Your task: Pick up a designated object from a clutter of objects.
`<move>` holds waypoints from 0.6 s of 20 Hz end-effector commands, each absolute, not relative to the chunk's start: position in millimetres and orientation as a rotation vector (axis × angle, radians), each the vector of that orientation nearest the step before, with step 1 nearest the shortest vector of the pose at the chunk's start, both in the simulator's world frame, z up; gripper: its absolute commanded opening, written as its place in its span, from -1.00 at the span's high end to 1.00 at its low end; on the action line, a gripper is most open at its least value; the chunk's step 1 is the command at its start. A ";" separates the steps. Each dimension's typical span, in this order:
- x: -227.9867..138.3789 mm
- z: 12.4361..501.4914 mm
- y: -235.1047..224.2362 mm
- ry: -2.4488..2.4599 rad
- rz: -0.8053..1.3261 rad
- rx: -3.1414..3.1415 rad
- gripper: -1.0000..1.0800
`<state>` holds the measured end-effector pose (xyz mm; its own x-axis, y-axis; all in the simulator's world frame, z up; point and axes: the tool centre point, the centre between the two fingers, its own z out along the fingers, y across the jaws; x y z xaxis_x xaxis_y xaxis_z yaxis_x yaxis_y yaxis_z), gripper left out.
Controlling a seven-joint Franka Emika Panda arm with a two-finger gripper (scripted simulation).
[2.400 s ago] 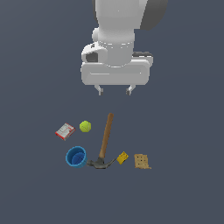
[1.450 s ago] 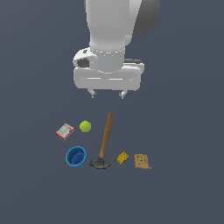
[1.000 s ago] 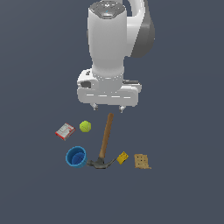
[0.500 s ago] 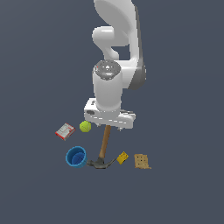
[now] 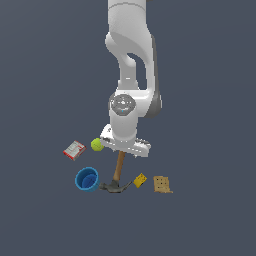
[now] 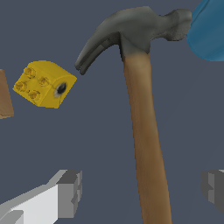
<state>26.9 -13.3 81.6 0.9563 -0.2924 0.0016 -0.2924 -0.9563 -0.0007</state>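
Note:
The claw hammer point(image 5: 118, 170) lies flat, its brown wooden handle running away from its dark grey head point(image 5: 114, 187). In the wrist view the hammer point(image 6: 140, 118) fills the middle, with its handle passing between my two fingers point(image 6: 65, 192). My gripper point(image 5: 121, 154) is open and low over the upper handle, straddling it without closing on it. The white hand hides the far end of the handle in the exterior view. The rest of the clutter of objects lies around the hammer.
A blue cup point(image 5: 87, 179) stands just beside the hammer head, toward the exterior view's left. A yellow-green ball point(image 5: 97, 144) lies behind the cup and a red-and-white box point(image 5: 74, 150) lies further left. A yellow block point(image 5: 140, 180) and a tan cracker-like square point(image 5: 161, 184) lie right of the head.
The arm has come down from well above the clutter until its hand sits over the hammer handle. The objects have not moved.

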 end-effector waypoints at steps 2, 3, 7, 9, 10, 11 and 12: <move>25.2 69.8 -13.6 0.487 -0.001 -3.103 -0.92; 24.9 68.1 -13.7 0.491 0.000 -3.103 -0.92; 24.5 67.8 -13.6 0.489 0.002 -3.103 -0.92; 24.4 65.1 -13.5 0.489 0.002 -3.103 -0.92; 24.4 62.7 -13.4 0.489 0.002 -3.103 -0.92; 24.3 59.6 -13.4 0.489 0.002 -3.103 -0.92; 24.1 56.0 -13.6 0.490 0.001 -3.103 -0.92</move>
<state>24.6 -13.5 60.8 0.9515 -0.3076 0.0000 -0.3076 -0.9515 -0.0001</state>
